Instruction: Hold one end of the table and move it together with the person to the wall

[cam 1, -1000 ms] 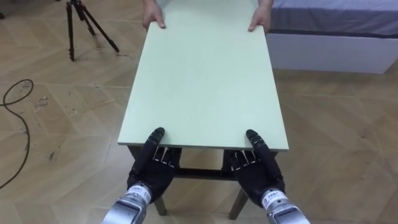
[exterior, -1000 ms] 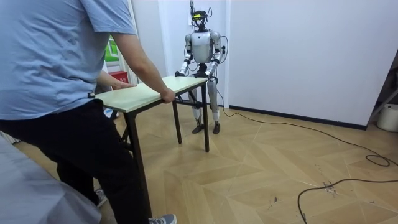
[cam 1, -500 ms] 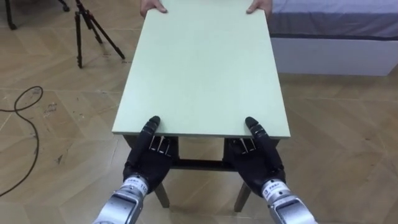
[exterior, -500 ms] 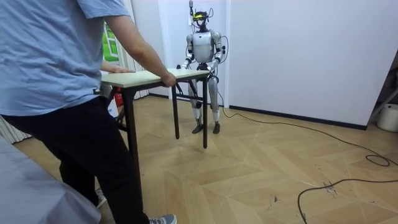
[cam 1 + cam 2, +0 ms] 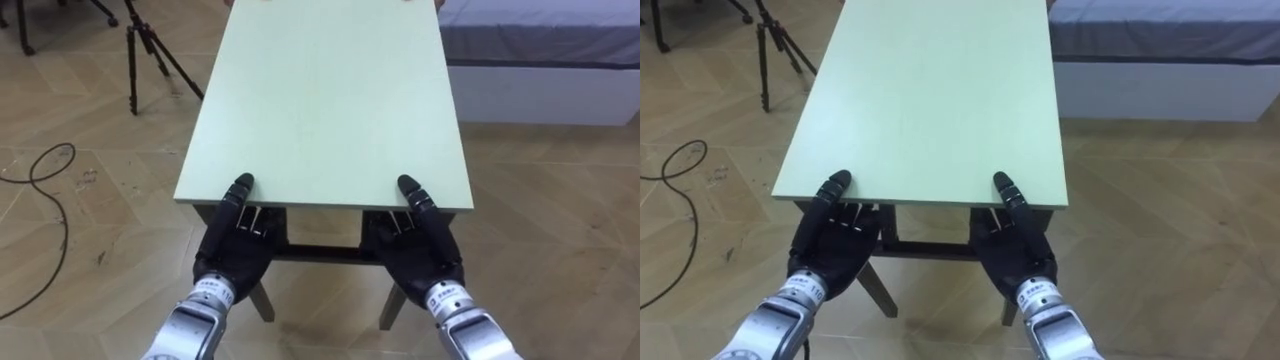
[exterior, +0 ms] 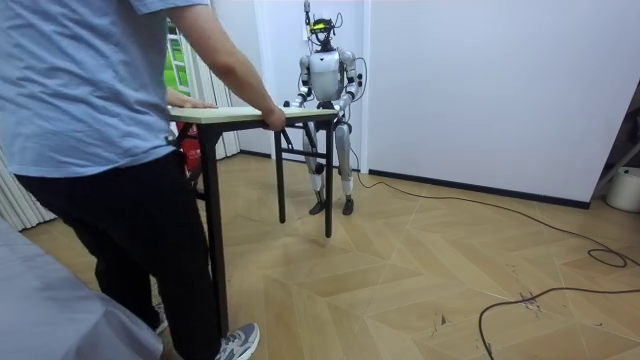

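**A:** Where is the table?

**B:** The pale green table [image 5: 320, 100] runs from the robot straight out towards 12 o'clock, with its near short edge right at the hands. In the room view its top lies level between the robot, which stands upright at the far end by a white wall, and a person [image 6: 90, 150] at the near end, on the room view's left.

**A:** What are the robot's hands doing?

**B:** Both grip that near edge. The left hand [image 5: 232, 245] is at the corner at about 7 o'clock, with its thumb on top of the board and its fingers curled underneath. The right hand [image 5: 415, 250] clamps the corner at about 5 o'clock in the same way. The dark frame and legs of the table show between and below them.

**A:** And the person?

**B:** The person's hands [image 6: 272, 118] are on the opposite end. One is closed over the edge and the other rests on the top.

**A:** Do the table's feet clear the floor?

**B:** I cannot tell.

**A:** What is around it?

**B:** A black tripod [image 5: 150, 50] stands on the wooden floor at 10 o'clock. A dark looped cable [image 5: 40, 170] lies at 9 o'clock. A bed [image 5: 540, 40] with a grey cover and a white base is at 2 o'clock, near the table's far right corner.
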Controlling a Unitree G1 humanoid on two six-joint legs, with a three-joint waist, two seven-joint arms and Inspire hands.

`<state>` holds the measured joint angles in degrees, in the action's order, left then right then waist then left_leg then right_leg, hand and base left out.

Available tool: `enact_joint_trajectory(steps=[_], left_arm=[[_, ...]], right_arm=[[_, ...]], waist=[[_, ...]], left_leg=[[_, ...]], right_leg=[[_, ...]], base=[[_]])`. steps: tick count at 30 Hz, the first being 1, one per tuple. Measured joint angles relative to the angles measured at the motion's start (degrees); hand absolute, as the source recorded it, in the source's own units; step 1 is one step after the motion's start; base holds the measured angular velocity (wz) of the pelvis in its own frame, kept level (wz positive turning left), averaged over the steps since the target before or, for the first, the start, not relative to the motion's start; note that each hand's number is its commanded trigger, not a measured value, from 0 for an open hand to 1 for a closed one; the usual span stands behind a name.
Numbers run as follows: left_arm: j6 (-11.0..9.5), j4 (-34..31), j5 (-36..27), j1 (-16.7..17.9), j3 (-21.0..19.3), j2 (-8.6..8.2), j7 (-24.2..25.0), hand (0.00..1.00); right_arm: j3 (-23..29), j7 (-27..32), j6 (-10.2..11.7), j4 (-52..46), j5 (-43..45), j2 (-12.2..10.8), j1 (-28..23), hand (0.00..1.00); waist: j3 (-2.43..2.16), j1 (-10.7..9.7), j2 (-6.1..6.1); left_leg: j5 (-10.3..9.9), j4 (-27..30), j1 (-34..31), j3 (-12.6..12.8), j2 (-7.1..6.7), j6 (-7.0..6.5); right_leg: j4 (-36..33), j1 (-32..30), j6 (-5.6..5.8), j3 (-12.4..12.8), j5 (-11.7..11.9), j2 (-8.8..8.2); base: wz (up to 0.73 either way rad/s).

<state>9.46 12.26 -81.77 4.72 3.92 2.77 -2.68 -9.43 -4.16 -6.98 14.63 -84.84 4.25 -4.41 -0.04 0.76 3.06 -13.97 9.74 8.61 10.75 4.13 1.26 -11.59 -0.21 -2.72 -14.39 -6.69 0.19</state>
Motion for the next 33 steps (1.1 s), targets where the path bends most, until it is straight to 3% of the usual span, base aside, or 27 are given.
enact_joint_trajectory(steps=[6, 13, 20, 26, 33], left_arm=[[-0.2, -4.0, 1.1, 3.4, 0.0, -0.06, 0.0, 1.00], [-0.3, -5.1, 2.0, 4.7, 0.3, -0.06, 0.0, 1.00], [-2.0, -7.2, 2.8, 6.8, 1.7, -0.05, 1.1, 1.00], [-3.5, -7.4, 4.1, 9.1, 3.2, 0.28, 3.9, 1.00], [-3.8, -7.5, 7.1, 10.6, 4.2, 1.14, 5.9, 1.00]], right_arm=[[-0.6, 0.4, -0.1, -3.2, 0.5, 0.2, -1.5, 1.00], [-0.4, 0.5, -0.1, -4.3, 1.8, 0.8, -2.2, 1.00], [-0.3, 1.5, -0.3, -7.9, 1.9, 1.9, -4.8, 1.00], [-0.3, 1.5, -0.4, -9.0, 1.7, 1.9, -6.8, 1.00], [-0.3, 1.5, 0.2, -9.6, 1.6, 2.0, -9.0, 1.00]], waist=[[0.11, 0.0, 0.00], [0.19, -0.3, -0.09], [0.23, -0.7, -0.14], [0.56, -1.7, -0.63], [0.90, -2.1, -1.42]], left_leg=[[0.0, -0.1, -0.3, 0.1, 0.03, 0.00], [0.0, -0.2, -1.1, 0.1, -0.05, 0.00], [0.0, -0.4, -0.8, 0.1, 0.02, 0.00], [0.0, -0.3, -1.6, 0.3, -0.64, 0.00], [0.4, -0.1, -2.8, 1.3, -1.31, -0.69]], right_leg=[[0.4, -0.1, 0.08, -0.1, 0.0, 0.01], [0.7, -0.7, 0.09, -0.4, -0.1, 0.03], [0.8, -0.5, 0.23, -0.4, -0.1, -0.02], [0.2, -1.5, 0.63, -0.4, -0.4, -0.64], [-2.9, -3.9, 0.99, 0.1, -0.8, -1.98]], base=[[0.00], [0.00], [0.00], [0.00], [-0.03]])
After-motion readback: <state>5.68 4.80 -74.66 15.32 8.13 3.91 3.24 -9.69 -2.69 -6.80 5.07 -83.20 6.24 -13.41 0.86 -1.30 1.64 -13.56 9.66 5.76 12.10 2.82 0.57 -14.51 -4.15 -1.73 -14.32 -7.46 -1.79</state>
